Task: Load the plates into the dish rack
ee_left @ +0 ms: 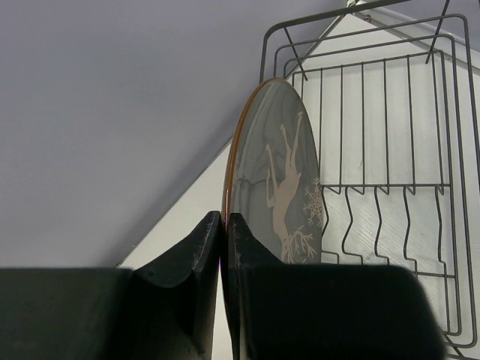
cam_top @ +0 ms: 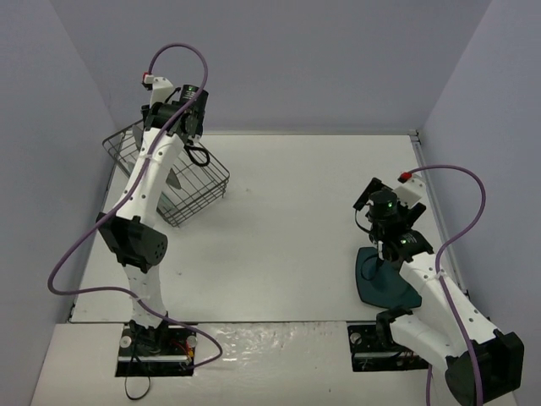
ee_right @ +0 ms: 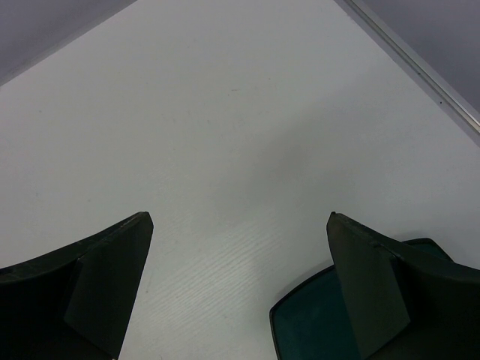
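My left gripper (ee_left: 224, 219) is shut on the rim of the glossy grey plate with the white deer pattern (ee_left: 281, 172) and holds it on edge, right next to the dark wire dish rack (ee_left: 390, 127). In the top view the left gripper (cam_top: 172, 152) is over the rack (cam_top: 203, 182) at the back left. The dark teal rounded-square plate (cam_top: 385, 286) lies flat on the table at the right, and its corner shows in the right wrist view (ee_right: 315, 330). My right gripper (ee_right: 238, 217) is open and empty above that plate's far edge (cam_top: 370, 199). The mint-green plate is partly in view in the rack.
The rack sits tilted near the back left corner by the left wall. A metal strip (cam_top: 420, 161) runs along the table's right edge, close to the right arm. Purple cables loop above both arms.
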Robot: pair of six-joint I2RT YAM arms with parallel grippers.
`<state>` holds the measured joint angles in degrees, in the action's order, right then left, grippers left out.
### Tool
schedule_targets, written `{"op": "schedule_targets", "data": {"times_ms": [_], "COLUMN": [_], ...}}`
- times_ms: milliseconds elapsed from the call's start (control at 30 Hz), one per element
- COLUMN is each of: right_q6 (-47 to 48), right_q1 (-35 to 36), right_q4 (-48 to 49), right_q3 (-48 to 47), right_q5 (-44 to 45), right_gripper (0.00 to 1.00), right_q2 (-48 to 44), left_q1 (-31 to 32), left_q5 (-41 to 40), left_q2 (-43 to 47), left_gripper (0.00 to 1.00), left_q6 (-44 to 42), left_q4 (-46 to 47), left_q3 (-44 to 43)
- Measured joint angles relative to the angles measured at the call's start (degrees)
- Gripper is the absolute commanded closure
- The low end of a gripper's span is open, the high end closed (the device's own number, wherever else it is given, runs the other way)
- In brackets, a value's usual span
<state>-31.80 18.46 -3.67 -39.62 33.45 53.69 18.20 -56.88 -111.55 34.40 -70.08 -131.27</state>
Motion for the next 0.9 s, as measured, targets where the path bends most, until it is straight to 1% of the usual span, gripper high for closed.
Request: {"op": "schedule_targets", "data": {"times_ms": [300,567,900], "right_q6": [0.01,0.03,0.03], "right_q1": [0.00,0.00,0.00], "right_q4": [-0.02,-0.03,-0.04], "right_q3": [0.00,0.00,0.00], "right_q5": [0.60,0.88,0.90], "right_gripper": [0.00,0.00,0.00], "right_q2": [0.00,0.00,0.11], "left_q1": [-1.39,-2.07,-3.23], "left_q5": [1.50,3.45,4.60], "left_q2": [-4.05,-5.04,-5.39], "left_gripper": [1.00,1.00,1.00], "left_q6": [-1.08,-1.48,0.29], "left_q4": [1.90,5.06,7.68], "left_q3": [1.01,3.57,6.69]}}
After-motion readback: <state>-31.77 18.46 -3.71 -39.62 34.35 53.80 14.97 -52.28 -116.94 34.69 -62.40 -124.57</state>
